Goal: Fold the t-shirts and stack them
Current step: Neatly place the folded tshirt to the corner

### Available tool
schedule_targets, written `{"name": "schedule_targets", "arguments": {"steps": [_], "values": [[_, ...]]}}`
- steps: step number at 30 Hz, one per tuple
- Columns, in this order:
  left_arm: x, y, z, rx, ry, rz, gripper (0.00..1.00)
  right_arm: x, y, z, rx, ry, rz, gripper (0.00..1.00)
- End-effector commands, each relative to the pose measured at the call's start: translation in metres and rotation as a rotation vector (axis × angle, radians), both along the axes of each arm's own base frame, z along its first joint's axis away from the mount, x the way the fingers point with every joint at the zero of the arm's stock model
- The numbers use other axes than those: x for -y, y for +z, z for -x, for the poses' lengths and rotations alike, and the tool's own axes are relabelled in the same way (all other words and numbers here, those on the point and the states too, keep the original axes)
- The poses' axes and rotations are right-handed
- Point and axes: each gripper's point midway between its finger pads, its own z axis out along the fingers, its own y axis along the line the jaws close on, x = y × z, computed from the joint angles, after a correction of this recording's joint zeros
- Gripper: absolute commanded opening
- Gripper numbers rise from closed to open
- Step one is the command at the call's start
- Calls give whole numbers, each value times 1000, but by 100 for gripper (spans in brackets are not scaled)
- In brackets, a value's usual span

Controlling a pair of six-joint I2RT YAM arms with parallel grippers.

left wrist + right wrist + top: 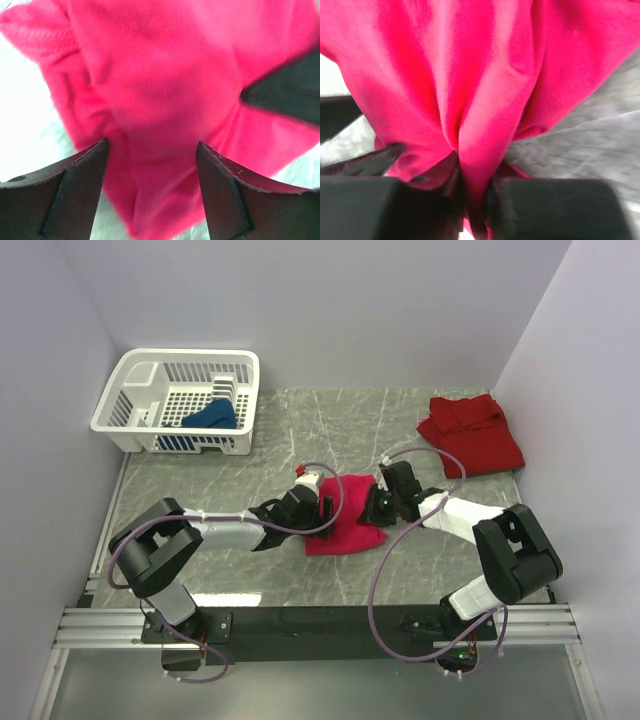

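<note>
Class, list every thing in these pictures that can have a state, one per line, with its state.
magenta t-shirt: bunched on the table, pinched at one edge.
dark red t-shirt: rumpled, far right, untouched.
dark blue t-shirt: crumpled inside the basket.
basket: upright, holding one shirt.
left end effector: open, over the magenta t-shirt.
right end effector: shut on the magenta t-shirt.

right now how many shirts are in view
3: magenta shirt mid-table, red shirt far right, blue shirt in the basket; more may be hidden there.
</note>
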Motion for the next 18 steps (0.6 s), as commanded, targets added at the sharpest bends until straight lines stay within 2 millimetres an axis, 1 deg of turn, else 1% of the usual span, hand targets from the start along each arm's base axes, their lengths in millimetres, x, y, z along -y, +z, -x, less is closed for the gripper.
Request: {"name": "schedule_targets", "arguments": {"steps": [1, 2, 3, 4, 5, 6, 7, 8, 9, 10, 11, 12, 14, 15, 17, 18], "values": [[-8, 22, 2, 15, 1, -26, 76, 22, 12, -28, 82, -43, 162, 13], [-11, 32, -1, 37, 13, -17, 76, 25, 14, -29, 84, -42, 184, 1], [-14, 36, 0, 39, 15, -17, 76, 25, 23, -38, 110, -41, 190, 0], [-18, 37, 0, 37, 22, -25, 76, 31, 28, -44, 134, -41, 224, 0], [-22, 45, 0, 50, 30, -12, 76, 37, 33, -48, 140, -48, 241, 0], [-25, 47, 1, 52, 36, -8, 76, 40, 46, -59, 173, -57, 246, 0], [-28, 49, 1, 54, 39, -4, 76, 44, 51, -64, 192, -50, 259, 0], [-34, 52, 2, 61, 46, 6, 77, 53, 57, -70, 199, -67, 272, 0], [-36, 53, 3, 61, 52, 13, 77, 55, 69, -79, 226, -70, 273, 0], [-39, 54, 3, 62, 55, 19, 77, 62, 74, -84, 237, -65, 293, 0], [-43, 54, 4, 63, 61, 24, 77, 72, 77, -88, 231, -77, 309, 0], [-45, 53, 4, 61, 64, 26, 77, 79, 88, -98, 256, -93, 332, 0], [-50, 52, 4, 60, 71, 24, 77, 93, 94, -105, 269, -75, 390, 0], [-51, 50, 4, 56, 72, 21, 77, 104, 105, -116, 295, -97, 415, 0], [-54, 47, 4, 52, 74, 18, 77, 118, 113, -124, 313, -71, 463, 0], [-54, 46, 4, 52, 73, 22, 77, 122, 126, -134, 345, -72, 464, 0]]}}
